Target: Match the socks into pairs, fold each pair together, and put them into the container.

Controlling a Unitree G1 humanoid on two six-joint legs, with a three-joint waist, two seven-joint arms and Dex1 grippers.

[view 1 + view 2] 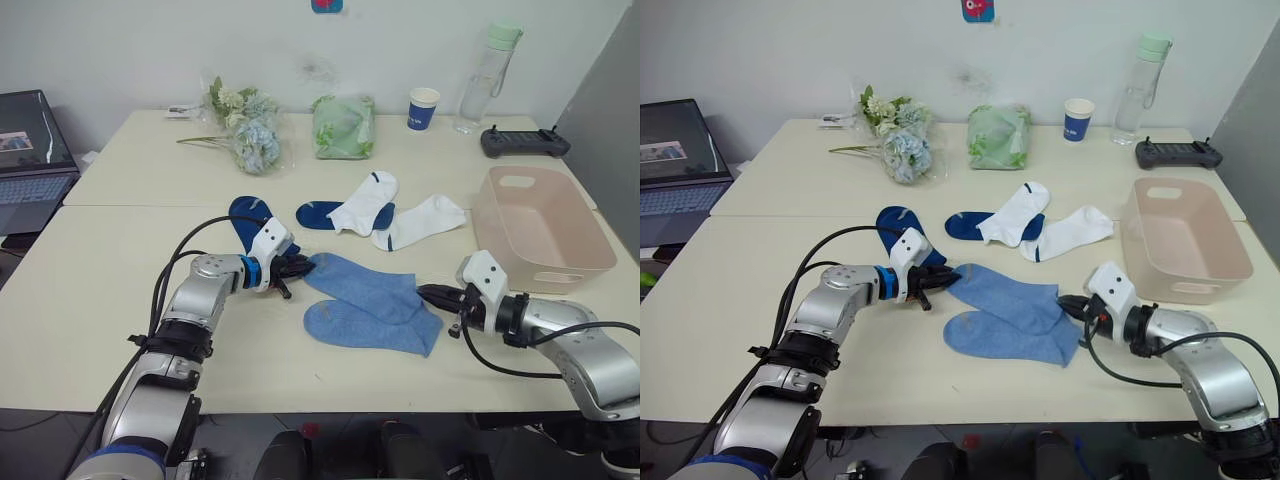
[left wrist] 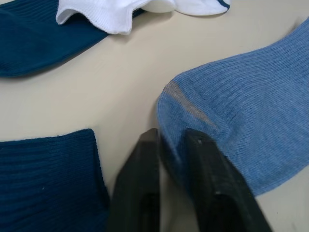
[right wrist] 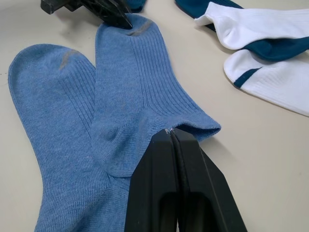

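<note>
Now both grippers are pinching opposite ends of one light blue sock [image 1: 362, 288] on the table [image 1: 120, 300].
Left gripper [image 2: 170, 145] is clenching its toe edge; right gripper [image 3: 172, 134] is clamping thinly on its cuff. That sock is partly overlapping the second light blue sock [image 1: 365, 328], with the navy and white socks [image 1: 385, 212] lying beyond and the pink tub [image 1: 540, 228] sitting empty just right.
</note>
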